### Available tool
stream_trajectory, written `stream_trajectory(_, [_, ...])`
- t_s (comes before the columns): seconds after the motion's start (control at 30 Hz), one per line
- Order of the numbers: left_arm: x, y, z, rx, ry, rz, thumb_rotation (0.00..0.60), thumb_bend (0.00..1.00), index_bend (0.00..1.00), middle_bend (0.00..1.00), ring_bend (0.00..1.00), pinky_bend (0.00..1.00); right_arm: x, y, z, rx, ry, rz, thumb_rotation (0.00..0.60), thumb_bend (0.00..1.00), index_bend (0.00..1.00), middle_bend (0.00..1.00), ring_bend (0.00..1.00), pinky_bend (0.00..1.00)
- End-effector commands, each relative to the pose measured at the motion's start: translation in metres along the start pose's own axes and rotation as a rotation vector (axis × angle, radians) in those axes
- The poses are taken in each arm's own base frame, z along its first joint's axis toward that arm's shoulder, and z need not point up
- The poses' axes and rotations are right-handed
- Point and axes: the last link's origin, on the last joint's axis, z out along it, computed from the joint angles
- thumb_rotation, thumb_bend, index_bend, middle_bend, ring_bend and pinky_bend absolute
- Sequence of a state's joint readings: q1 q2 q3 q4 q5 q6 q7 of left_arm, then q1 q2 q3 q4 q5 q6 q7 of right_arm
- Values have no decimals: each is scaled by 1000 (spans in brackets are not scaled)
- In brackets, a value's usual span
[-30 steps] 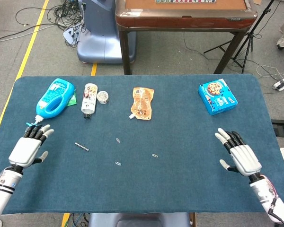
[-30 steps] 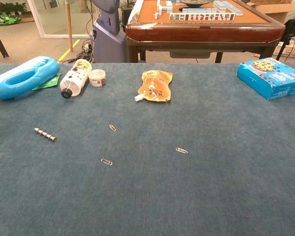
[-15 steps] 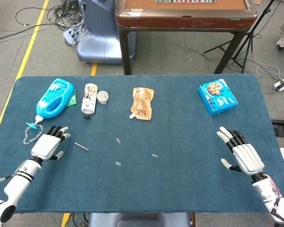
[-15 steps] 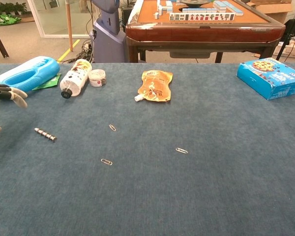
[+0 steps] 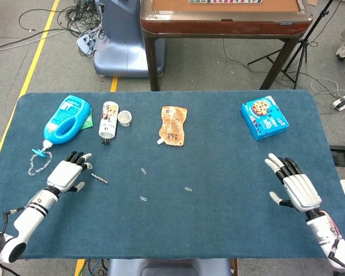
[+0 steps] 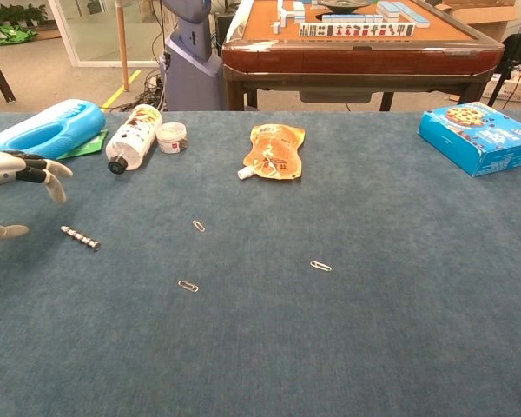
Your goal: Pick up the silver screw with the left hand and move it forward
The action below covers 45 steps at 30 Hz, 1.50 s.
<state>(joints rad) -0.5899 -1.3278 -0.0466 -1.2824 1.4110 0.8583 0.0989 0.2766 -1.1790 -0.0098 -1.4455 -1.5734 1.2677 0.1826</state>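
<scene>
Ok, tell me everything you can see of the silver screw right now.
The silver screw is a thin, ridged, metallic-looking rod lying flat on the blue table cloth, angled diagonally. It sits left of the paper clips. The left hand is just to its left, fingers spread, not visibly touching it. Nothing else is in contact with it.

blue bottle, white bottle, orange pouch, cookie box, paperclips on the blue table.

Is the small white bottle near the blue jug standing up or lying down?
Lying down. The white bottle rests on its side on the table, capped mouth toward the robot, a small jar beside it.
</scene>
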Motion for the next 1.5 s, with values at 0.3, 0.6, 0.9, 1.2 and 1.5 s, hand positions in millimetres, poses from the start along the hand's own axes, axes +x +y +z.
stream_trajectory(0.3, [-8,4,12,-25,20,-6,600,363,299,0,0,0,1,1,-1,-9,4,-1,600,305,0,0,0,0])
stream_trajectory(0.6, [-13,5,16,-41,21,-24,600,363,349,0,0,0,0,0,-2,-11,5,-4,600,305,0,0,0,0])
stream_trajectory(0.9, [-15,3,22,-47,21,-41,600,363,388,0,0,0,-2,2,0,-22,-6,-10,600,304,0,0,0,0])
stream_trajectory(1.2, [-18,3,30,-60,17,-54,600,363,398,0,0,0,-3,4,0,-33,-11,-15,600,304,0,0,0,0])
stream_trajectory(1.5, [-22,2,38,-69,10,-62,600,364,410,0,0,0,-4,6,1,-43,-14,-19,600,305,0,0,0,0])
